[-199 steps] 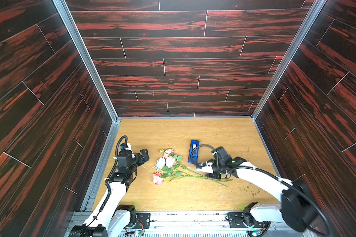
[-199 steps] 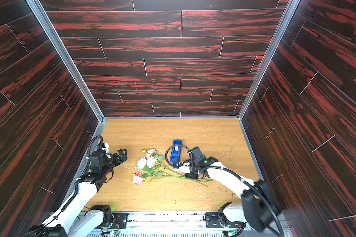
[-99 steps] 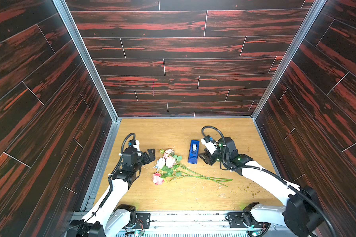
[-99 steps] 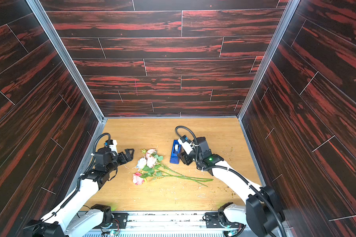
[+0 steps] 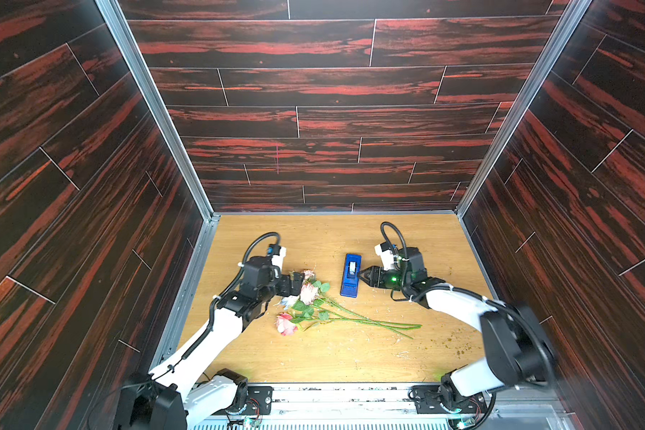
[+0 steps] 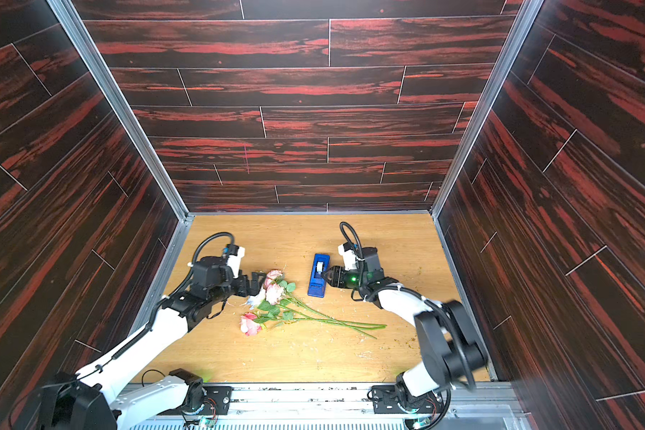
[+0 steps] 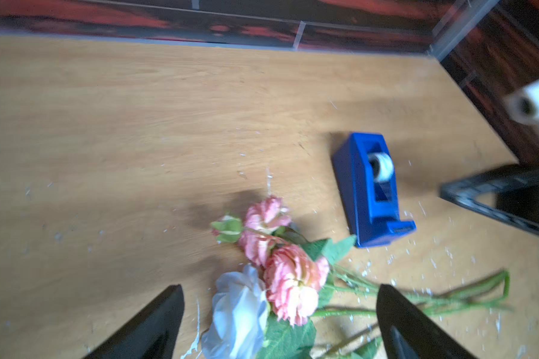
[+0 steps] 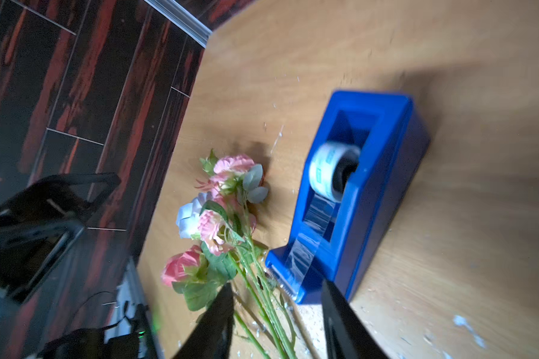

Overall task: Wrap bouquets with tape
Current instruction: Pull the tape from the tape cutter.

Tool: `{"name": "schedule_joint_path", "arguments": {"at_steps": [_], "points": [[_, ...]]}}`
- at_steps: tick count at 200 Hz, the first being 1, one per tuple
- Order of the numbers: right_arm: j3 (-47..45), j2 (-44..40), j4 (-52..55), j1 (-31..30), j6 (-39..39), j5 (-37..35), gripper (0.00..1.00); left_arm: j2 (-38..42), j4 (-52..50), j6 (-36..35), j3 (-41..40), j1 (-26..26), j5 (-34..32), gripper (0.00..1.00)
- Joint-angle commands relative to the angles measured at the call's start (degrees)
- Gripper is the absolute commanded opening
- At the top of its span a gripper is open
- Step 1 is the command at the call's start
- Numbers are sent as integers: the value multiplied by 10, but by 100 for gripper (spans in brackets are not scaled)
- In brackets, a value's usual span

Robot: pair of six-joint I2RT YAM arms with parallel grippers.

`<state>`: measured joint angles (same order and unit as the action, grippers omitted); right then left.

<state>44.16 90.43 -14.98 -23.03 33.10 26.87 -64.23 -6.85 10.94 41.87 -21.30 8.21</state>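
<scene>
The small bunch of pink and white roses (image 5: 308, 298), green-leaved and long-stemmed, lay near the middle of the light wooden table (image 5: 313, 357), heads toward the left edge and stems trailing toward the right edge. The blue rectangular plastic tape dispenser (image 5: 350, 283) stood just beyond the stems toward the far edge; its small whitish roll of tape (image 8: 322, 167) fed a clear strip down to the cutter, which faced the near edge.

The left fingers (image 7: 156, 326) were spread wide and empty, well above the rose heads. The right fingers (image 8: 339, 326) stood apart, pinching nothing, just beside the dispenser's flank that faced the right edge.

The step in hand looked like fetching the free tape end. Done well, the right fingers would come round to the cutter, pinch only the clear strip at the teeth, and draw it along the dispenser's length; the dispenser sat loose, so a sideways pull might slide or tip it. The left fingers would do better on the stems below the leaves than on the blooms.

A leaf and the upper stems lay close to the cutter end; pale scraps (image 5: 457, 348) littered the table; dark red wood-patterned walls (image 5: 313, 123) stood well apart.
</scene>
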Motion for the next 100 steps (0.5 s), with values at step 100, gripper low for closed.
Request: {"name": "schedule_joint_path", "arguments": {"at_steps": [100], "points": [[3,123,-155,20,117,103,34,-57,-19,-65,33,-72,7,100]]}}
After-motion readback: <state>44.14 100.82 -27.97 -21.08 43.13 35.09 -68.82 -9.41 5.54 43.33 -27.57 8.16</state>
